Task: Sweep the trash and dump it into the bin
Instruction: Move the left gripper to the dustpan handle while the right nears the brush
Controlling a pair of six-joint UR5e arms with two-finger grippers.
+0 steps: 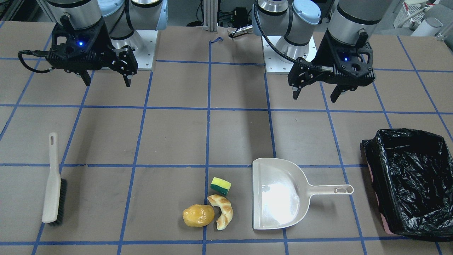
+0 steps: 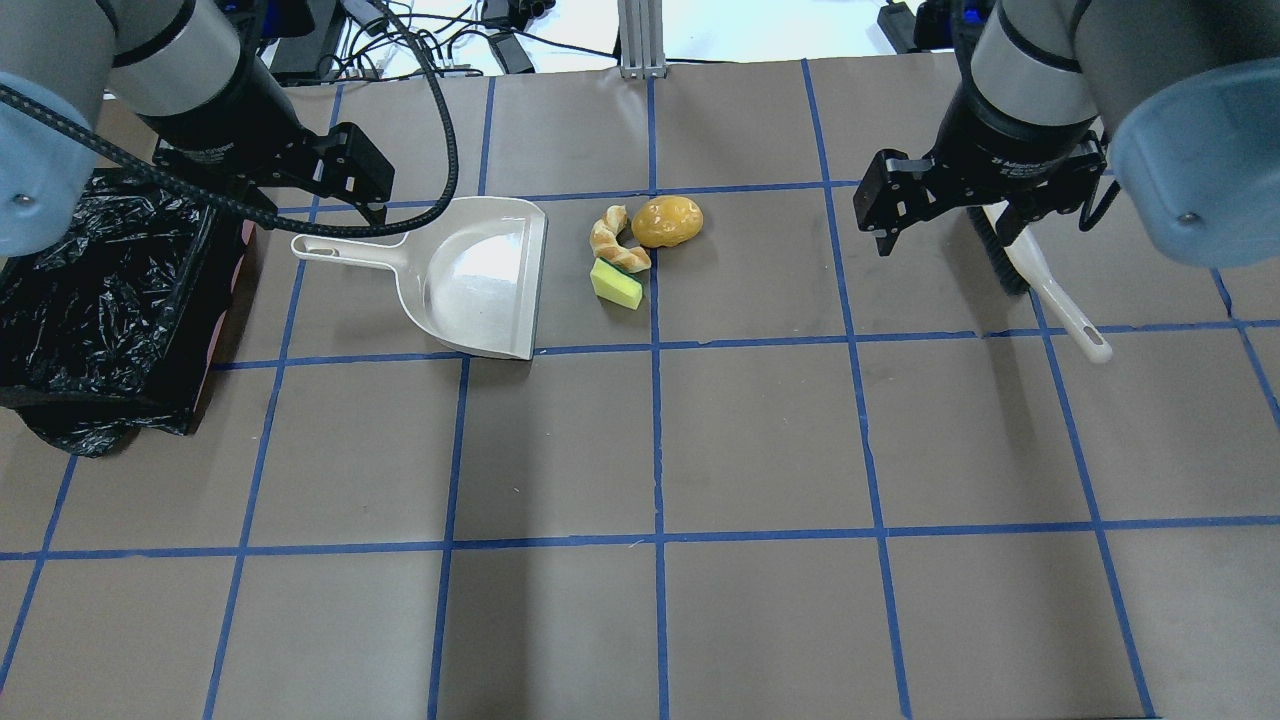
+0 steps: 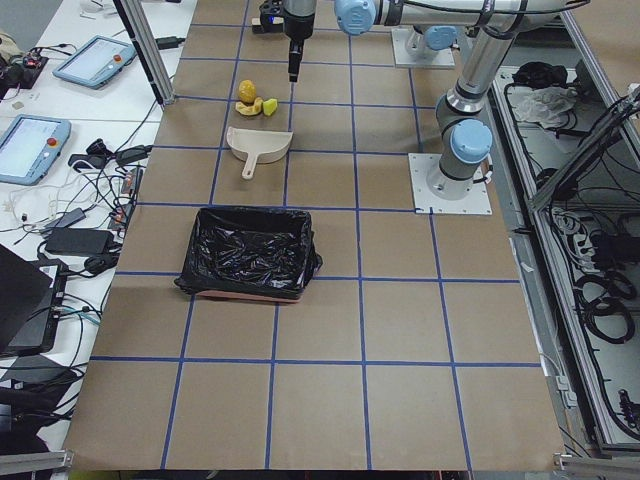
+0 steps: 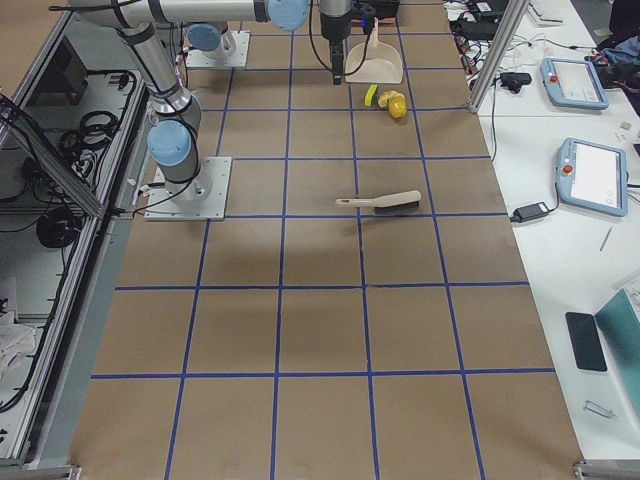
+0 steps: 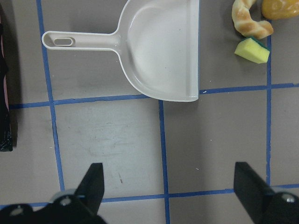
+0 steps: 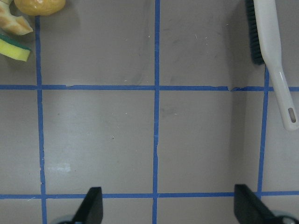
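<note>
— Brown table [image 2: 760,440], gridded with blue tape [image 2: 657,450]. What comes first on the robot's side?

— Squares of that grid, then the two grippers, both hanging above the surface. The left gripper [image 1: 315,97] has its jaws spread wide with nothing between them. The right gripper [image 1: 107,84] is the same, parted and holding nothing.

— And past them?

— At the table's left edge sits the bin [image 1: 380,166], lined with a crinkled black bag, a strip of pink showing along its rim. Just beyond the left gripper the pan [image 1: 279,194] lies flat, handle pointing left toward the bin, mouth facing right.

— Where are the things to be swept?

— On the table, just right of the pan's mouth, well apart from the bin. The sponge [image 1: 221,186] is nearest, yellow face up, green showing along its side. The bread [image 1: 222,210] lies just beyond it, curved. The potato [image 1: 198,215] is right of the bread, close against it; whether they touch I cannot tell.

— And on the right?

— The brush [image 1: 53,184] lies well apart from those three, out past the right gripper, its handle end toward the robot and its dark bristles at the far end.
</note>
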